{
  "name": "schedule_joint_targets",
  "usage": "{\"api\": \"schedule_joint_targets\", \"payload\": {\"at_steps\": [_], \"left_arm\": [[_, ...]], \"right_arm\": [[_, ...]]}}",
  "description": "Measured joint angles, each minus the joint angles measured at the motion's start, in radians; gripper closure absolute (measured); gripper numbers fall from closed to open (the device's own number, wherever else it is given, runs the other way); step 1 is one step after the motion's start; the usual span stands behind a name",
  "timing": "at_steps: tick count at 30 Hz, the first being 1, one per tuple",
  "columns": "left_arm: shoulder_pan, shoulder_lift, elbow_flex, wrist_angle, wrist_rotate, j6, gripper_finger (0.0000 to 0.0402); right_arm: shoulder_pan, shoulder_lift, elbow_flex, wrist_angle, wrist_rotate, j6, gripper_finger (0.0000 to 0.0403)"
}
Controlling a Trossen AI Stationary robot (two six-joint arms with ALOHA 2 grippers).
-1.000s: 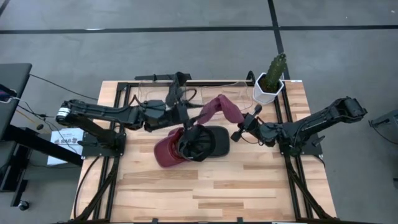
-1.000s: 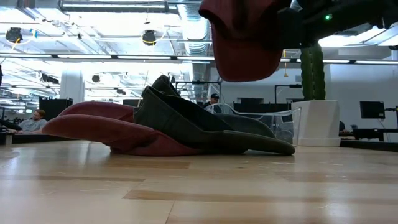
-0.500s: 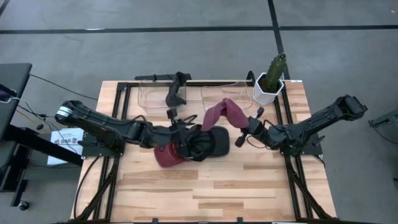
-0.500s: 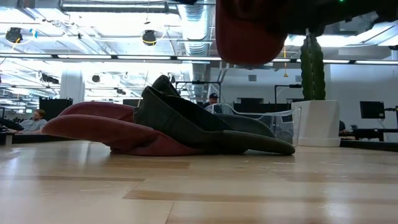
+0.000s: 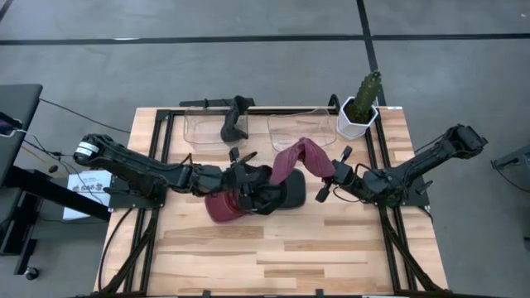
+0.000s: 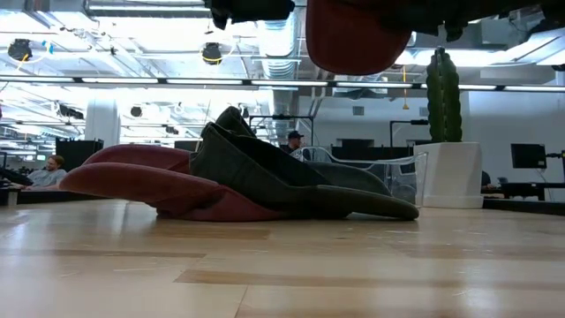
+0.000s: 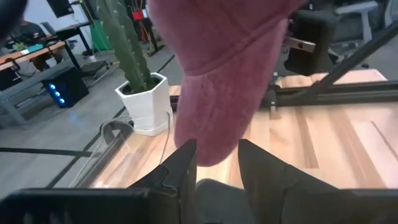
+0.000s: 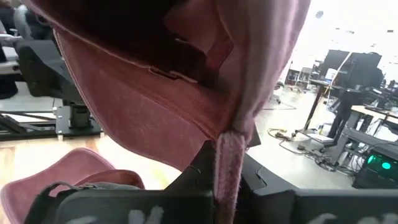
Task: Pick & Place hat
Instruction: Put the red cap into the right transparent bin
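1. I have the right gripper (image 5: 328,184) clamped on the maroon hat (image 5: 300,156), its jaws pressed together on the fabric edge. The right wrist view shows the strap and rim pinched between them, so the hat hangs in the air rather than resting on anything.

2. The hat sits above the middle of the table (image 5: 290,248), over the far right edge of the hat pile (image 5: 252,194), where a dark hat lies on another maroon one. From the low view, its crown (image 6: 357,40) hangs well clear of the pile below, which I judge keeps it from dragging the others along.

3. My left gripper (image 5: 248,184) is over the pile with its jaws spread part way and nothing between them. In the left wrist view the hanging hat falls just beyond its fingers (image 7: 180,168). I read this as a reach toward the hat, possibly to take it over or steady it.

4. The clear bins (image 5: 298,128) and the potted cactus (image 5: 362,103) stand at the far edge, untouched.

5. Against a second ago, the left arm has come down lower over the pile. The right arm has drawn the hat nearer the table's middle. The pile itself has not shifted.
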Motion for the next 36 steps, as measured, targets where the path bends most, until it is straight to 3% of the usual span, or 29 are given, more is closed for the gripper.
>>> {"api": "schedule_joint_targets", "payload": {"at_steps": [9, 14, 29, 33, 36], "left_arm": [[0.045, 0.016, -0.013, 0.033, 0.118, -0.003, 0.0286], [0.053, 0.063, -0.014, 0.086, 0.121, 0.005, 0.0286], [0.119, 0.085, -0.014, 0.162, 0.114, -0.024, 0.0287], [0.131, 0.085, -0.014, 0.166, 0.113, -0.055, 0.0313], [0.133, 0.085, -0.014, 0.166, 0.092, -0.070, 0.0362]], "right_arm": [[-0.021, 0.008, 0.000, 0.003, -0.003, 0.000, 0.0402], [-0.042, 0.008, 0.000, 0.005, -0.057, 0.007, 0.0402], [-0.029, 0.007, 0.000, 0.005, -0.071, 0.012, 0.0403], [-0.030, 0.007, 0.000, 0.005, -0.090, 0.010, 0.0400], [-0.029, 0.007, 0.000, 0.003, -0.094, 0.010, 0.0388]]}}
